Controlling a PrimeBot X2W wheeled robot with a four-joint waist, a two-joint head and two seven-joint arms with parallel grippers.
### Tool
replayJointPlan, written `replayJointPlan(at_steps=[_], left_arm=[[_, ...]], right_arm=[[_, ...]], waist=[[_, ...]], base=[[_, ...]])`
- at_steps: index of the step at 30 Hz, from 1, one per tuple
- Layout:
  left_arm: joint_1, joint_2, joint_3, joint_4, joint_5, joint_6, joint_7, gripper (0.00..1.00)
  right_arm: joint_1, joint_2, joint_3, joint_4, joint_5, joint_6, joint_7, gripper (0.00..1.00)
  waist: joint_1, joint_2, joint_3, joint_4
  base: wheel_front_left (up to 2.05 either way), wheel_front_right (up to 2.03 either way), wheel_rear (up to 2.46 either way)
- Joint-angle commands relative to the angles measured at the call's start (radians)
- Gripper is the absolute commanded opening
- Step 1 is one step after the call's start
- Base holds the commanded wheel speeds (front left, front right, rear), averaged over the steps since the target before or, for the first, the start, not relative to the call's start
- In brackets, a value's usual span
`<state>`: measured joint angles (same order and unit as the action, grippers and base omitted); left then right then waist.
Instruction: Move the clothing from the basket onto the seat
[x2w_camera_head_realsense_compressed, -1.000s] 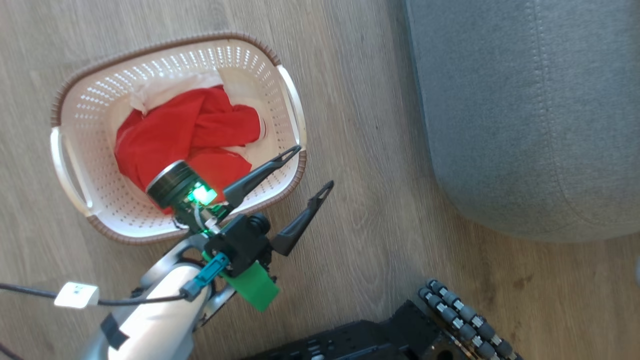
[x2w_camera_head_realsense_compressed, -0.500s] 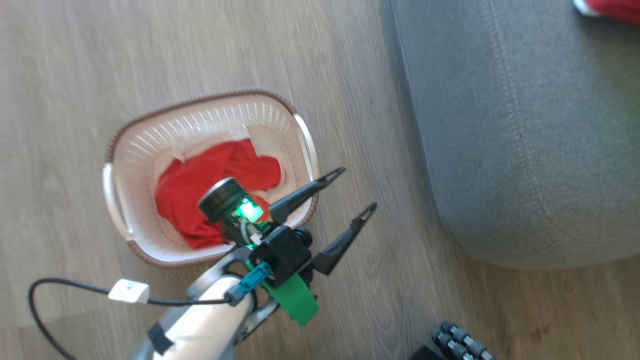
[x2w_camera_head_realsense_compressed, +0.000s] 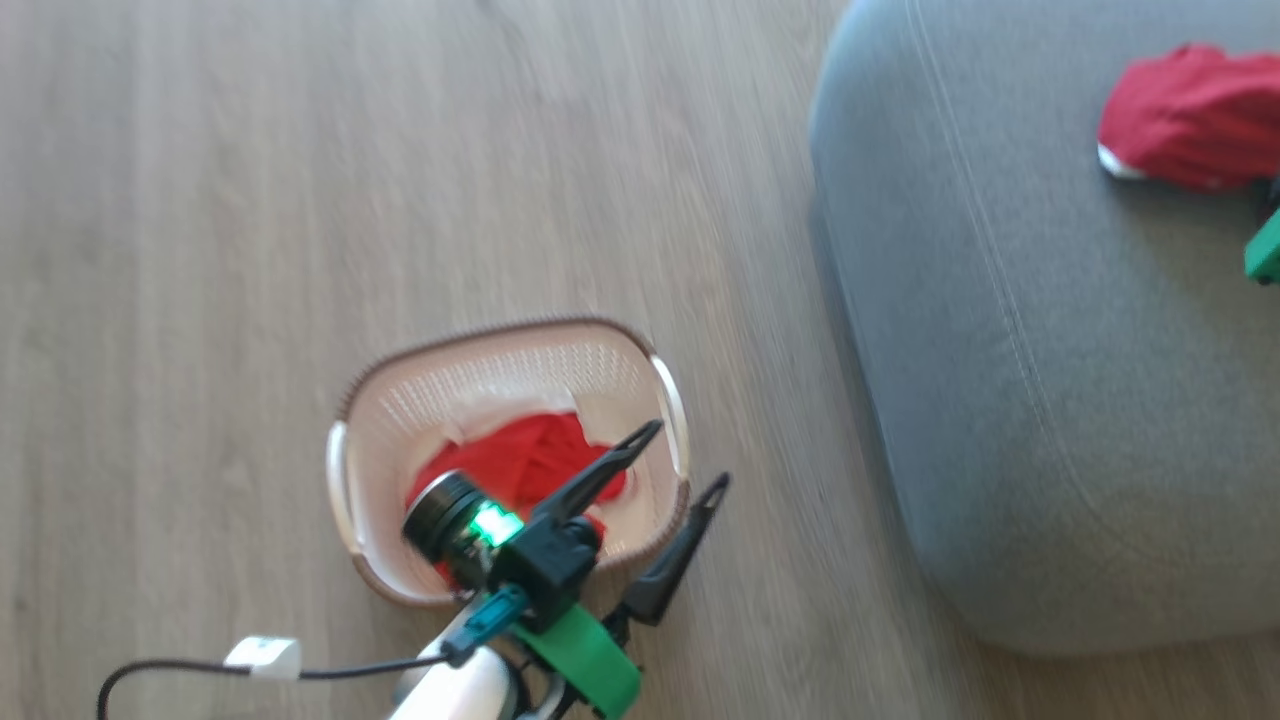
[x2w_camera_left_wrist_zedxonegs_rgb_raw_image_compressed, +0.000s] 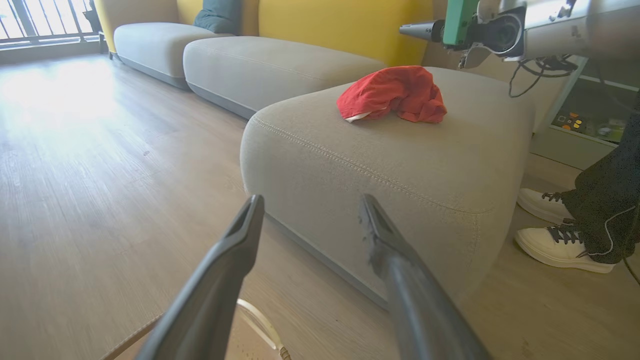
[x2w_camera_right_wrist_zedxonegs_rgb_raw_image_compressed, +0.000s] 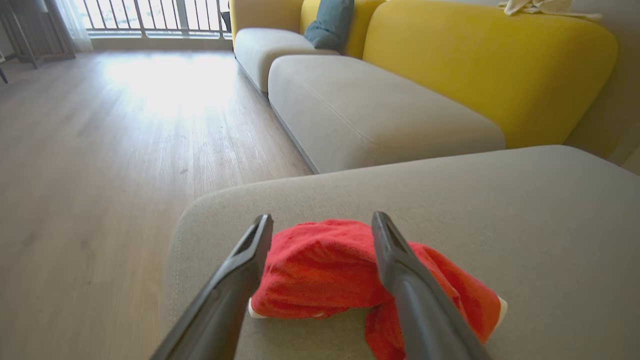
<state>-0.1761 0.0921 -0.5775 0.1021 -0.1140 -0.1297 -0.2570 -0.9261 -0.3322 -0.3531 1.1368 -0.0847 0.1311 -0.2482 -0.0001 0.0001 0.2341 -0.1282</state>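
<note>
one garment on the seat, the rest in the basket

since a second ago the head camera has risen and swung up and toward 9 o'clock; the things themselves have not shifted. the basket (x2w_camera_head_realsense_compressed: 500, 360) now shows small at 7 o'clock in the head view, on the wooden floor (x2w_camera_head_realsense_compressed: 250, 200). more of the seat (x2w_camera_head_realsense_compressed: 1000, 380) has come in at 3 o'clock. a red garment (x2w_camera_head_realsense_compressed: 1185, 115) with a white edge now shows on the seat top at 2 o'clock, well apart from the basket.

left jaws: spread wide, pinching nothing. they hang over the basket rim at its 4 o'clock side, as before, tips pointing toward the seat.

right jaws: spread wide, one finger on either side of the red garment in the right wrist view. the garment lies slack on the cushion, so judge it released. whether the fingers touch it cannot be told.

the remaining clothing (x2w_camera_head_realsense_compressed: 530, 465) lies bunched in the basket, partly behind the left wrist.

meaning for the task: one transfer looks complete and at least one remains. expect the next step to be a pick from the basket. note a person's shoes (x2w_camera_left_wrist_zedxonegs_rgb_raw_image_compressed: 560, 245) on the floor beside the seat, at 4 o'clock in the left wrist view; keep your swings clear of them.
</note>
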Motion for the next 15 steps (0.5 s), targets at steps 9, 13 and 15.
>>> replayJointPlan(at_steps=[9, 13, 15], left_arm=[[0.064, -0.037, 0.165, -0.033, 0.012, 0.010, -0.005, 1.00], [0.075, -0.040, 0.226, -0.039, 0.018, 0.025, -0.005, 1.00], [0.077, -0.041, 0.256, -0.044, 0.020, 0.040, -0.005, 1.00]], right_arm=[[0.308, -0.025, 0.263, -0.524, 0.362, 0.000, -0.013, 1.00], [0.413, -0.043, 0.332, -0.713, 0.439, 0.000, -0.013, 1.00], [0.459, -0.039, 0.353, -0.795, 0.462, 0.000, -0.013, 1.00]], waist=[[0.0001, -0.0001, -0.181, 0.114], [0.0001, -0.0001, -0.207, 0.146], [0.0001, -0.0001, -0.217, 0.164]], base=[[0.00, 0.00, 0.00], [0.00, 0.00, 0.00], [0.00, 0.00, 0.00]])
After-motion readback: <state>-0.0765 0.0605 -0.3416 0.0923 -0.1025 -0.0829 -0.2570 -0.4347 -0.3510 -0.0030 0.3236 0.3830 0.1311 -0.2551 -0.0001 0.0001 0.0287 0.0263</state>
